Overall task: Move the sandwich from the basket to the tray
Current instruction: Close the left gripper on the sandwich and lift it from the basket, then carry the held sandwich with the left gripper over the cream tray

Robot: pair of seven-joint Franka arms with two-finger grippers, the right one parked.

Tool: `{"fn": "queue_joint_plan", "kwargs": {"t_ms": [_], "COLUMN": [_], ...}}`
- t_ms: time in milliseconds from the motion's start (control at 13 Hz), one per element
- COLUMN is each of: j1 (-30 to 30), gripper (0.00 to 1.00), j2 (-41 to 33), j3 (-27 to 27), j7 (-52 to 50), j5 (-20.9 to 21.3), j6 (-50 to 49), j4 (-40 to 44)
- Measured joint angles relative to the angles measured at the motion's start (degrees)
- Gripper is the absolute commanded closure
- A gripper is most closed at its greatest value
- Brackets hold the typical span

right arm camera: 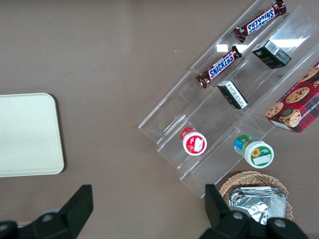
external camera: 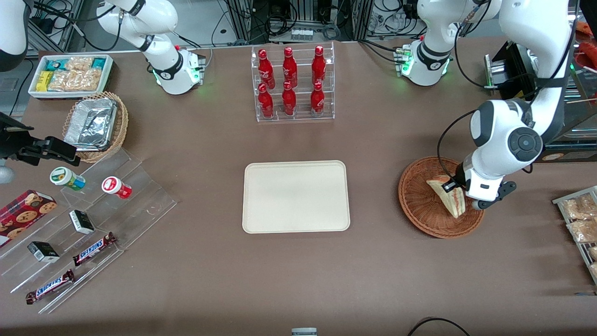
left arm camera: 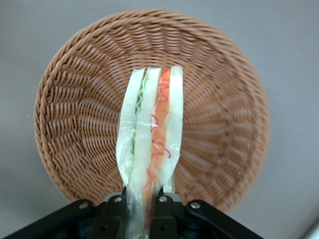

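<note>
The sandwich is a pale wrapped wedge with red and green filling. It hangs over the reddish-brown wicker basket, held on edge. My left gripper is shut on the sandwich's end, its black fingers pinching the wrap. The basket's woven bowl lies below the sandwich with nothing else in it. The cream tray lies flat mid-table, toward the parked arm from the basket, with nothing on it.
A clear rack of red bottles stands farther from the front camera than the tray. A wire rack of bagged snacks sits at the working arm's end. Acrylic steps with candy bars and cups lie toward the parked arm's end.
</note>
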Motion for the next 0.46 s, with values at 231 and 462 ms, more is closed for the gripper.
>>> {"fn": "queue_joint_plan", "kwargs": {"t_ms": [231,462], "j1": [-0.22,-0.6], "gripper": [1.0,1.0], "j2": [-0.51,-0.47], "j3": [-6.04,-12.54], "j7": [-0.01,-0.09], "j5": [0.22,0.3], "j6": [-2.72,-2.71], "j4": [2.77,4.0]}}
